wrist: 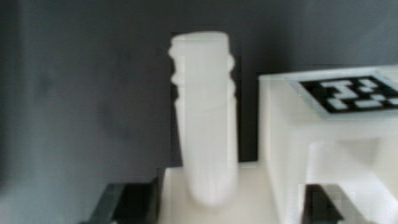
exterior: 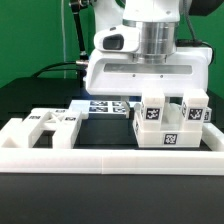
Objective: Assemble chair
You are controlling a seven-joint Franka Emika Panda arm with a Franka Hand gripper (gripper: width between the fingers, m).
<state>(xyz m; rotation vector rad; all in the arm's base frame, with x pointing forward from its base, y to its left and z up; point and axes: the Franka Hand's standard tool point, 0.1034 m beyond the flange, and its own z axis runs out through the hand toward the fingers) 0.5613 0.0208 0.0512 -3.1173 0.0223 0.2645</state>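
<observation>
- Clamping, it seems, on the wider white block that a ridged white chair bar [wrist: 201, 110] sticks out from, the gripper [wrist: 214, 203] has its jaws at the bar's foot; the view is blurred.
- Tagged chair blocks [exterior: 170, 122] stand just behind the border rail [exterior: 110, 150].
- One slotted panel [exterior: 50, 122] lies behind this rail too.

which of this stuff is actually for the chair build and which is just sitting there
For the job:
- slotted panel
- tagged blocks
- narrow ridged piece, which sticks out from the block that looks gripped by the claw

Just lying about:
- marker board
- low white border rail
</observation>
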